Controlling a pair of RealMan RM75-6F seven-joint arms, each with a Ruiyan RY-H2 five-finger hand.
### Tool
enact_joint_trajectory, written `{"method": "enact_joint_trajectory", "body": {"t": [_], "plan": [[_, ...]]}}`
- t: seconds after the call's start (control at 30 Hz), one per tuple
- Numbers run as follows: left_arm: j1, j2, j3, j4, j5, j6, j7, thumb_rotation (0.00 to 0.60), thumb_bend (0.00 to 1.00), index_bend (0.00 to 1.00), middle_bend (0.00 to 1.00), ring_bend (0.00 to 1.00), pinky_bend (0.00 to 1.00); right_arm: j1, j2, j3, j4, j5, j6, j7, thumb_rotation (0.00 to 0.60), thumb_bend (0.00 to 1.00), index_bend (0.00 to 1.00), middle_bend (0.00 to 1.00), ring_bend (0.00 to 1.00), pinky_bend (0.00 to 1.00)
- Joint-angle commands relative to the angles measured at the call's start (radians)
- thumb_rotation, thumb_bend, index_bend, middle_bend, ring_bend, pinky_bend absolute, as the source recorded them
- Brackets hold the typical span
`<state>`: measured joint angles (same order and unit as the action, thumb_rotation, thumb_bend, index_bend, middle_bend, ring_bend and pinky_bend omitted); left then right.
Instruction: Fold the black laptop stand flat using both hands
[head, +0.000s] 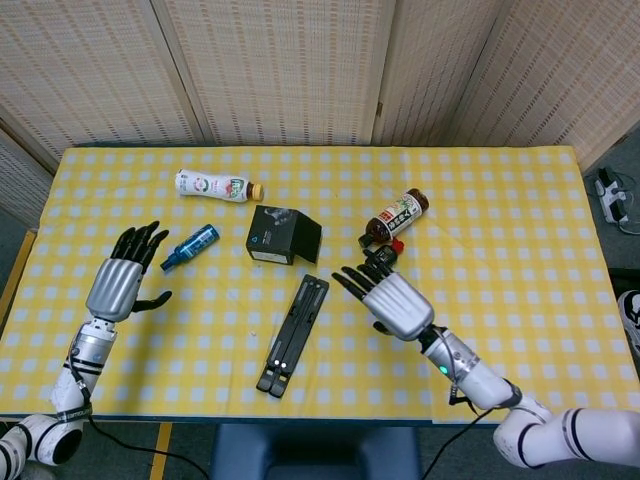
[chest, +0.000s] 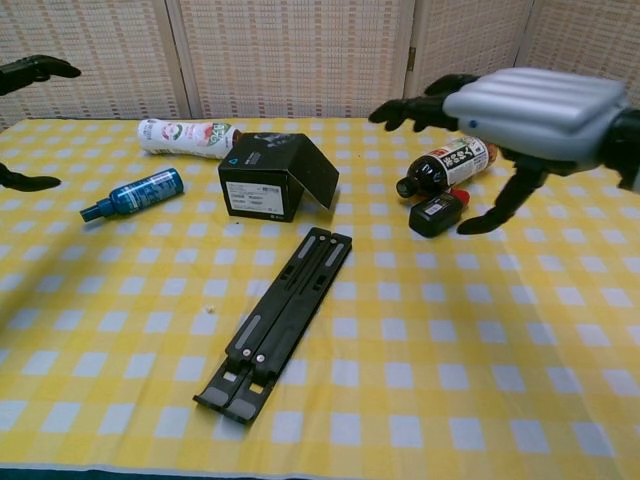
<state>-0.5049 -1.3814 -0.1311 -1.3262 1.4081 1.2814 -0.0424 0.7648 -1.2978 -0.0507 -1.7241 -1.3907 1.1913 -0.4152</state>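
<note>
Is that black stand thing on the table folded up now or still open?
Folded flat. The laptop stand lies as one slim closed bar on the tablecloth, nothing raised, and neither hand touches it.

Looks like a staged test room for robot trials, not a home or shop. Tabletop (head: 520, 200) draped in a yellow-and-white checked cloth, closed in behind by woven folding screens (head: 280, 70). Unrelated odds and ends scattered around a black box (head: 283, 236): white bottle (head: 212, 185) behind it, blue bottle (head: 190, 247) to its left, dark bottle (head: 395, 216) to its right. Power strip (head: 612, 199) on grey floor off the tabletop's right edge.
</note>
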Motion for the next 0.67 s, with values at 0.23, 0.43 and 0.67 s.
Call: {"method": "enact_joint_trajectory", "body": {"t": [0.23,0.43,0.67], "plan": [[0.143,0.094,0.042,-0.143,-0.046,0.113,0.124,0.600,0.25,0.06,0.00,0.00,0.00,-0.310,0.154,-0.096,0.005,-0.004,0.261,0.150,0.600,0.18,0.01,0.07,0.12,0.04],[0.224,0.106,0.084,-0.192,-0.014,0.198,0.153,0.600,0.25,0.06,0.00,0.00,0.00,-0.449,0.164,-0.104,0.067,0.000,0.358,0.274,0.600,0.18,0.00,0.03,0.08,0.04],[0.295,0.110,0.127,-0.238,0.043,0.271,0.176,0.600,0.25,0.06,0.00,0.00,0.00,-0.568,0.155,-0.092,0.106,0.003,0.437,0.328,0.600,0.18,0.00,0.02,0.06,0.04]]}}
